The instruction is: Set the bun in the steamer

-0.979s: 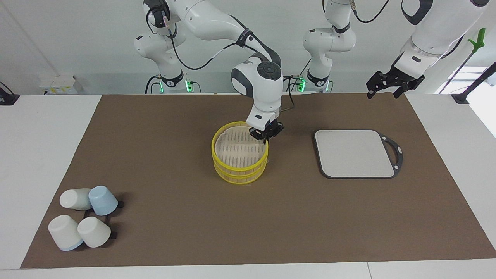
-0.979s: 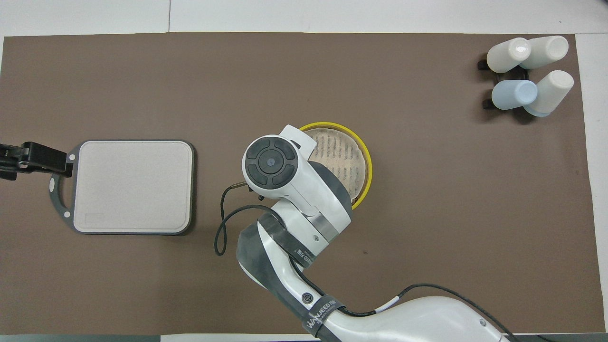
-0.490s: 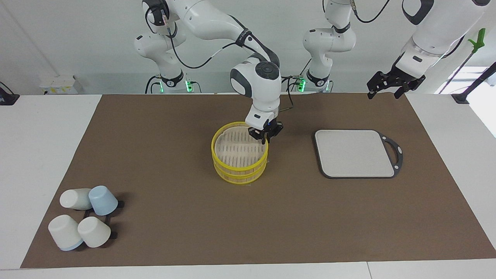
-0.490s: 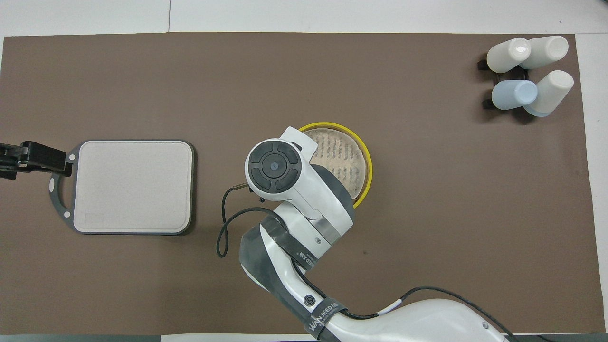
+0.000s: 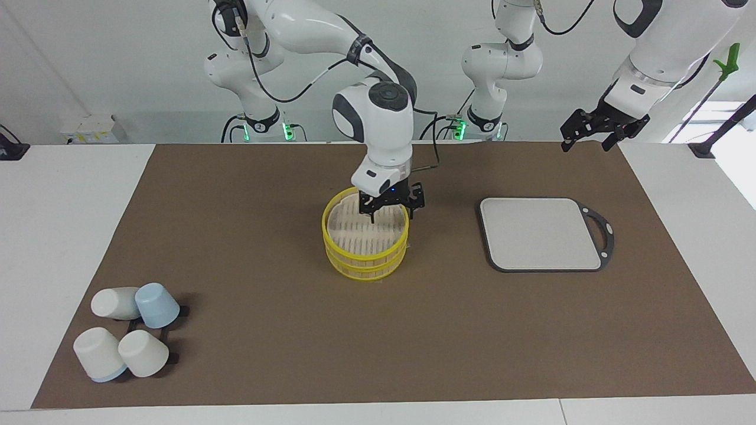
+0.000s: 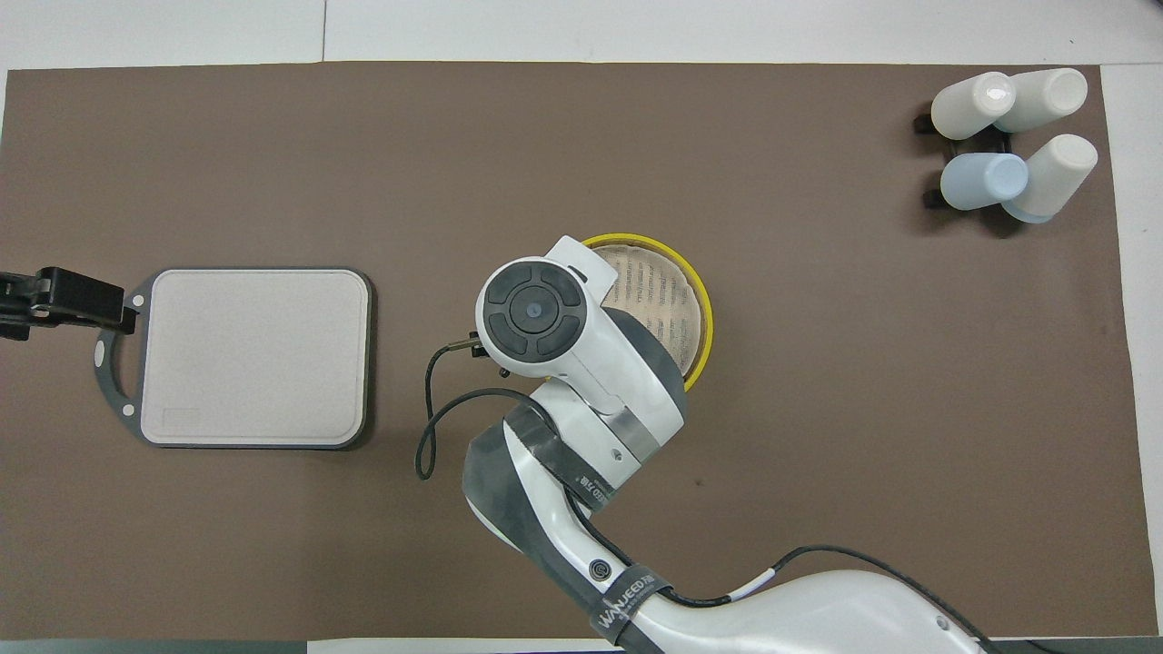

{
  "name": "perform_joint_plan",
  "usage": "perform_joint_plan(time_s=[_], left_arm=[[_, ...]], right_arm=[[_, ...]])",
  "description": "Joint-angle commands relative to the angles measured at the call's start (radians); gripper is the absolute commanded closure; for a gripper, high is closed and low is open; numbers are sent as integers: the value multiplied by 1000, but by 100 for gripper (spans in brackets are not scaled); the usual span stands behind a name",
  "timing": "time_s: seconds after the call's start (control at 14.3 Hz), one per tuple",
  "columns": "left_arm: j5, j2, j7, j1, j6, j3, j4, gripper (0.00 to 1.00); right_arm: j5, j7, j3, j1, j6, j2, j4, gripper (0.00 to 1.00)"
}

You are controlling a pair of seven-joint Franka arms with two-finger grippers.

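Note:
The yellow-rimmed steamer (image 5: 366, 261) stands mid-mat, and its pale slatted surface shows inside the rim. It also shows in the overhead view (image 6: 705, 309), half covered by the right arm. My right gripper (image 5: 391, 212) hangs just over the steamer's inside, at the part nearer to the robots, with its fingers spread and nothing seen between them. In the overhead view its own wrist hides it. No bun shows in either view. My left gripper (image 5: 590, 137) waits in the air, open and empty, over the mat's edge at the left arm's end, and also shows in the overhead view (image 6: 54, 300).
A grey rectangular board (image 5: 540, 233) with a dark handle lies between the steamer and the left arm's end, also seen in the overhead view (image 6: 254, 354). Several white and blue cups (image 5: 127, 330) lie on a black rack at the right arm's end, far from the robots (image 6: 1013, 141).
My right gripper has turned and shifted from the steamer's rim to over its inside. Its fingers, close together before, now stand spread. The left arm has barely moved.

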Motion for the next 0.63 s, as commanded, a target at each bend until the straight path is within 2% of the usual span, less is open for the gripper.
perform_joint_plan(time_s=[0.0,0.14,0.28,0.35,0.56], left_arm=[[-14,-16,20,3,24,0,-23,0],[-14,-16,20,2,24,0,-23,0],[-6,-14,22,-1,24,-1,-21,0],[-5,-14,20,-3,24,-1,-21,0],[-2,-13,35,-3,26,-1,-18,0]], right_arm=[[3,-78,12,-160,-231,-130,6,0],[13,-113,14,-297,-394,-205,0,0],[13,-199,12,-363,-491,-284,-12,0],[10,-245,12,-393,-544,-340,-58,0],[10,-259,12,-461,-536,-417,-120,0]])
